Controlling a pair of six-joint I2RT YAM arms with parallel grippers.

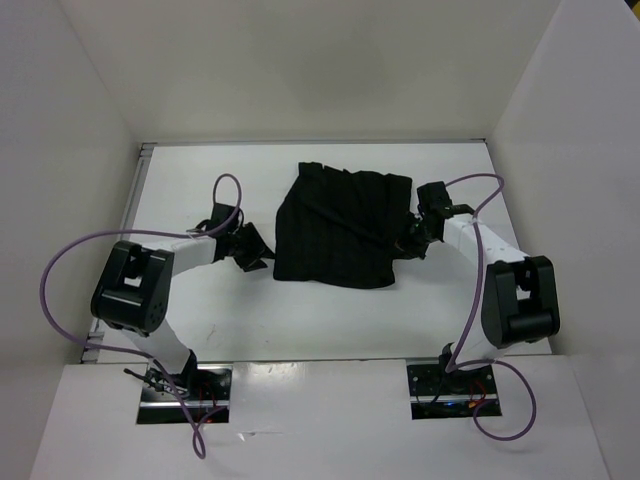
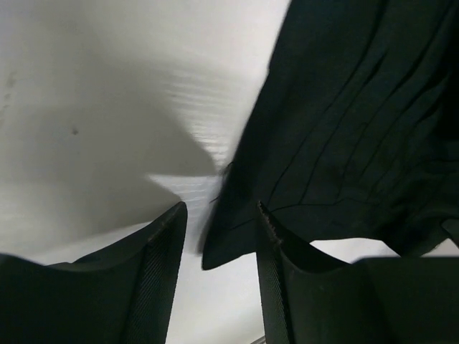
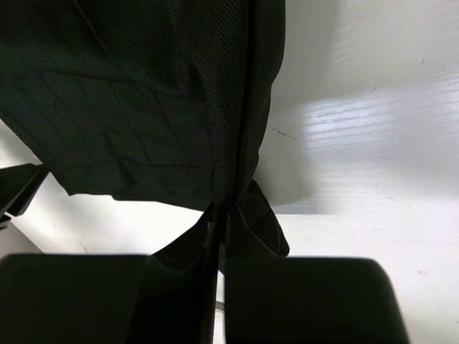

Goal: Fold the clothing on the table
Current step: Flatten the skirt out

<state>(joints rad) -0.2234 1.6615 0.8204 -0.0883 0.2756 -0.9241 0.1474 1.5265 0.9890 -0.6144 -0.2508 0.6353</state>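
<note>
You see the skirt as soft, matt black woven cloth. The worktop is smooth, white, faintly glossy. The left end effector has ribbed, matt finger faces.

Bright overhead light floods my white counter, with glare patches in both wrist views. Soft shadows pool beside the black skirt, whose pleats blur up close.

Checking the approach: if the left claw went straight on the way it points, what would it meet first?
The skirt: its corner lies just ahead of the open left claw, likely between its jaws; depth is unclear.
</note>
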